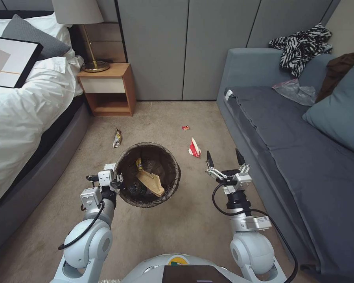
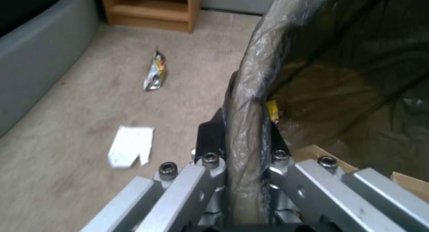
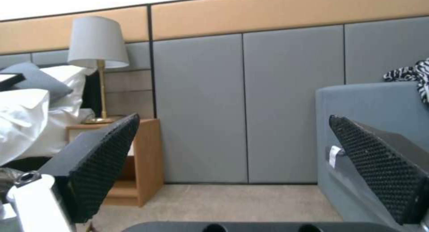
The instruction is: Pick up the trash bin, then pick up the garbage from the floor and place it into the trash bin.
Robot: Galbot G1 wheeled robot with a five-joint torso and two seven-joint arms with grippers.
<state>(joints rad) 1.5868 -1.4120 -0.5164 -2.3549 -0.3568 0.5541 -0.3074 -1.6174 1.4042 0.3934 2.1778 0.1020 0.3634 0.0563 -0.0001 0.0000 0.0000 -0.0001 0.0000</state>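
Observation:
My left gripper (image 1: 118,181) is shut on the left rim of the trash bin (image 1: 173,184), with one finger inside the dark liner and one outside, seen close in the left wrist view as gripper (image 2: 243,125) and bin (image 2: 250,74). A tan paper bag (image 1: 151,181) and a yellow wrapper lie inside the bin. On the carpet are a yellow snack wrapper (image 1: 117,138) (image 2: 155,73), a white tissue (image 2: 131,150), a red-and-white paper cup (image 1: 194,148) and a tiny red wrapper (image 1: 185,127). My right gripper (image 1: 223,156) (image 3: 233,118) hangs open and empty, right of the bin and the cup.
A bed (image 1: 23,118) runs along the left, with a wooden nightstand (image 1: 108,88) and lamp at the back. A grey sofa (image 1: 303,137) lines the right side. Grey wall panels close off the far end. Open carpet lies between bed and sofa.

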